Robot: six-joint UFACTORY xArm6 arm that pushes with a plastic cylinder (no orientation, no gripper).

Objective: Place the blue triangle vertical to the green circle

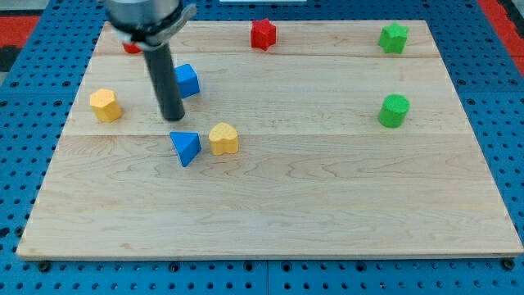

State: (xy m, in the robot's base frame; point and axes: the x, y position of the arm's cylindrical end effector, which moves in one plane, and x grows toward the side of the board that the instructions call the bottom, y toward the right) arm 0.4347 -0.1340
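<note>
The blue triangle [186,147] lies left of the board's middle, touching or nearly touching a yellow heart-shaped block [223,138] on its right. The green circle [394,111] stands far to the view's right, at about mid-height. My tip [173,117] is just above and slightly left of the blue triangle, a small gap apart. The rod partly hides a blue cube [187,80] behind it.
A yellow hexagon [106,105] sits near the left edge. A red star [263,34] and a green star [394,38] lie along the top edge. A red block [131,47] is mostly hidden by the arm at top left. The wooden board [327,205] rests on blue pegboard.
</note>
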